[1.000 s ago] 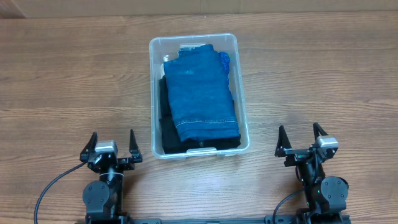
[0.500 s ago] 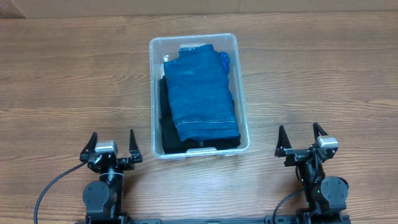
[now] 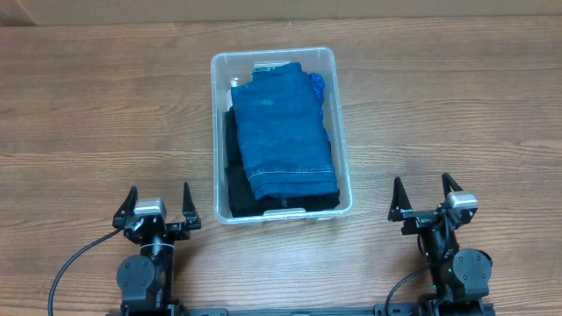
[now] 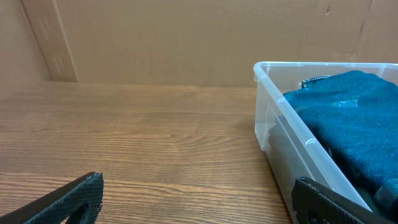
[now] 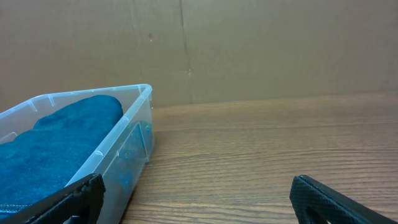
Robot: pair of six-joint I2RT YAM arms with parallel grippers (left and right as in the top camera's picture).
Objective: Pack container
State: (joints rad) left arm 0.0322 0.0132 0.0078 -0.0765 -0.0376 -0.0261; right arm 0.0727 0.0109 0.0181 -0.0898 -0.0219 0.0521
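The clear plastic container (image 3: 274,56) stands in the middle of the wooden table. Folded blue denim (image 3: 285,132) lies on top of black cloth (image 3: 235,175) inside it. The container also shows in the left wrist view (image 4: 273,118) at the right and in the right wrist view (image 5: 124,143) at the left. My left gripper (image 3: 158,204) is open and empty at the front left, apart from the container. My right gripper (image 3: 425,195) is open and empty at the front right. Its fingers frame bare wood in the right wrist view (image 5: 196,199), as do the left fingers (image 4: 199,202).
A brown cardboard wall (image 4: 186,37) runs along the far edge of the table. Bare wood (image 3: 457,105) lies to the right of the container and to its left (image 3: 97,114).
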